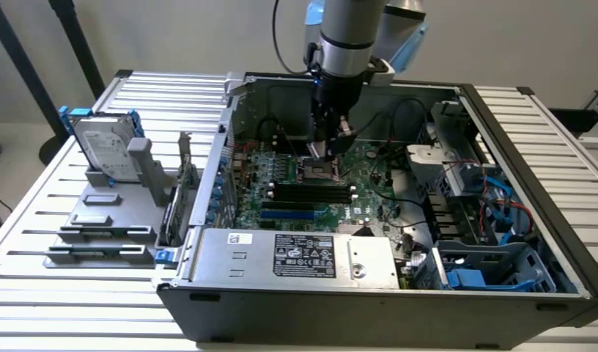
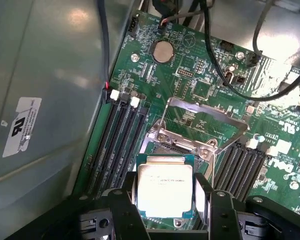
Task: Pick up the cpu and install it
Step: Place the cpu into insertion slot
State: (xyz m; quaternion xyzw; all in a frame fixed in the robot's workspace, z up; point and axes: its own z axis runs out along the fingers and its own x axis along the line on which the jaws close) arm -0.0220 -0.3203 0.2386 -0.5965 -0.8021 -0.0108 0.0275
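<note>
The cpu [image 2: 165,186], a flat square chip with a silver top, sits between my two black fingers [image 2: 130,202], whose pads press its two opposite edges. My gripper [image 2: 166,200] is shut on it and holds it level just above the motherboard's open socket [image 2: 177,146]. The socket's metal load plate [image 2: 205,112] is swung up behind it. In the exterior view my gripper [image 1: 324,150] points straight down inside the open computer case [image 1: 533,220], right over the socket [image 1: 324,174].
Black memory slots [image 2: 117,145] flank the socket on both sides, and black cables [image 2: 240,90] cross the board beyond it. The grey power supply [image 1: 299,257] with a white label fills the case's front. A silver hard drive [image 1: 103,147] with blue brackets stands outside, at the exterior view's left.
</note>
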